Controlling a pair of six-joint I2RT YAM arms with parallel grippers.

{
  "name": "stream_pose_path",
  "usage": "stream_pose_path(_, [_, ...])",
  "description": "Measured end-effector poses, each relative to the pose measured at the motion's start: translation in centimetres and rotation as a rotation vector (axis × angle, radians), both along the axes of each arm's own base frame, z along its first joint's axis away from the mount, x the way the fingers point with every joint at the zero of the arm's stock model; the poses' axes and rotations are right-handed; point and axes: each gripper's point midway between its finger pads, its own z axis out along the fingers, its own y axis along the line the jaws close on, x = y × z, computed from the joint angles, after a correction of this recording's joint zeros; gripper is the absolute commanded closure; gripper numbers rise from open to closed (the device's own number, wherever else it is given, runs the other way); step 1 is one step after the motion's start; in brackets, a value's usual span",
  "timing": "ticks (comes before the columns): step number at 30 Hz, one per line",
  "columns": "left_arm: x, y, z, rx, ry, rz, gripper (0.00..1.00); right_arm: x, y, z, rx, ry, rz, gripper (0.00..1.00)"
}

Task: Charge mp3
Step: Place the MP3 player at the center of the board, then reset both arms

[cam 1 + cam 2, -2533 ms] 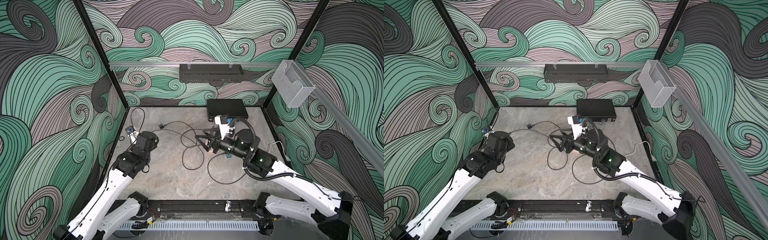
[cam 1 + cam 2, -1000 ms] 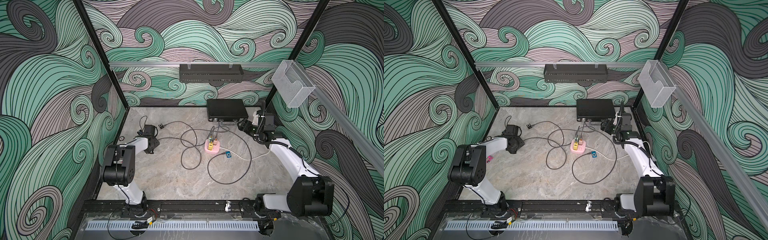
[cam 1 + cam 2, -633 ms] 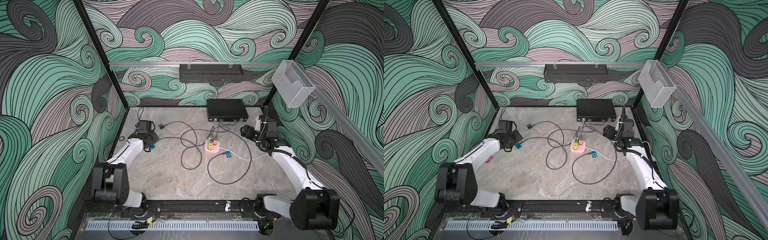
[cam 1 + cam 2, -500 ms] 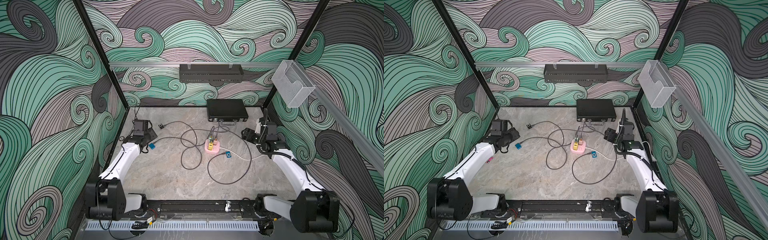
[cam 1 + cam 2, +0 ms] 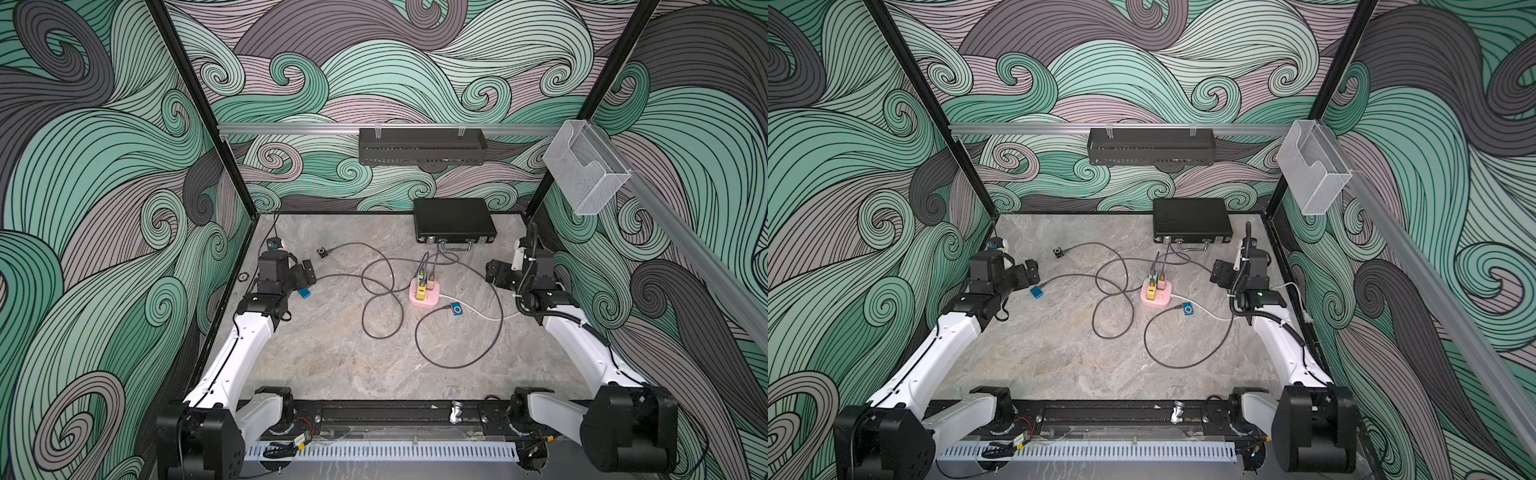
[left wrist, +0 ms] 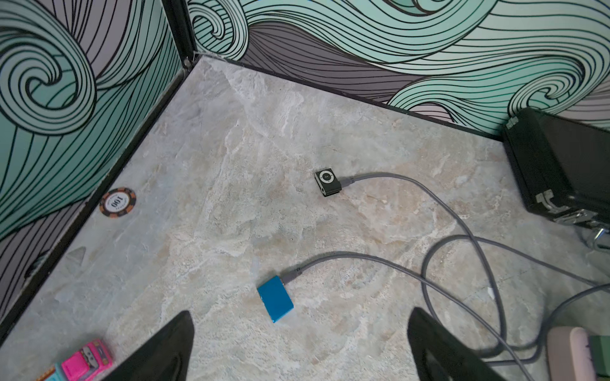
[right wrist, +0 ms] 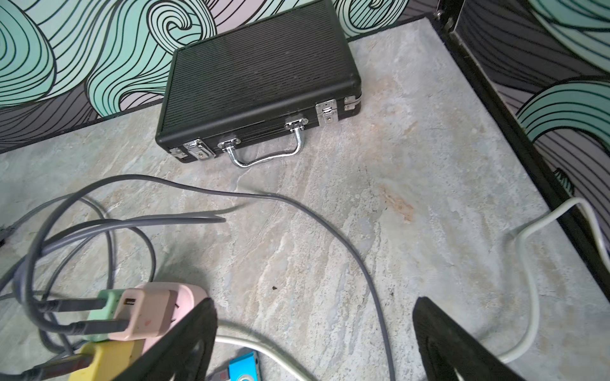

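While both arms are reaching in from the near rail, the left pincer [image 6: 301, 313] is hanging wide open and empty over the stone-look counter [image 6: 231, 148]. Its two black fingers [image 6: 171, 343] are standing far apart. Just ahead of them a blue mp3 player [image 6: 275, 298] is lying flat on the counter, near the left wall, with a gray cable [image 6: 363, 259] plugged into one corner. Farther toward the back wall a black mp3 player [image 6: 327, 182] is lying with a cable of its own running from its side. In a top view, a third blue clip player [image 5: 457, 309] is resting just beside the pink power strip [image 5: 424, 297] near the middle, also on a lead. The right pincer [image 7: 315, 300] is likewise gaping, gripping nothing, and hovering near that strip while facing a closed black case [image 7: 260, 76] that is sitting against the back wall. A white cord [image 7: 528, 297] is trailing off toward the right wall. An orange-and-black poker chip [image 6: 118, 202] and a pink toy car [image 6: 87, 359] are lying by the left wall.
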Motion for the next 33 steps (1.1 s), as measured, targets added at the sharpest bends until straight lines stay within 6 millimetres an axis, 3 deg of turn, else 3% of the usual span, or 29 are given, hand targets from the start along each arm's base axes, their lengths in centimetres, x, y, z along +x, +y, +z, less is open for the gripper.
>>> stream_pose_path(8, [-0.6, -0.7, -4.4, 0.113, -0.03, -0.124, 0.01, 0.0, -2.1, -2.7, -0.084, -0.013, -0.071, 0.05])
stream_pose_path(14, [1.2, -1.0, -4.7, 0.161, -0.074, -0.164, 0.01, 1.1, -2.7, -4.6, -0.112, -0.05, -0.088, 0.05])
stream_pose_path(16, [1.7, -1.0, -5.7, 0.174, -0.069, -0.172, 0.01, 1.3, -2.8, -5.6, -0.12, -0.068, -0.086, 0.01])
stream_pose_path(24, [3.5, -1.3, -10.7, 0.192, 0.014, -0.232, 0.01, 1.3, -2.4, -8.9, -0.139, -0.141, -0.043, 0.01])
stream_pose_path(29, [4.0, -1.6, -10.6, 0.18, -0.031, -0.264, 0.01, 1.7, -1.4, -8.6, -0.138, -0.212, 0.017, 0.01])
stream_pose_path(33, [2.9, -2.0, -10.2, 0.18, -0.087, -0.284, 0.01, 2.4, 0.0, -8.2, -0.153, -0.262, 0.088, 0.01])
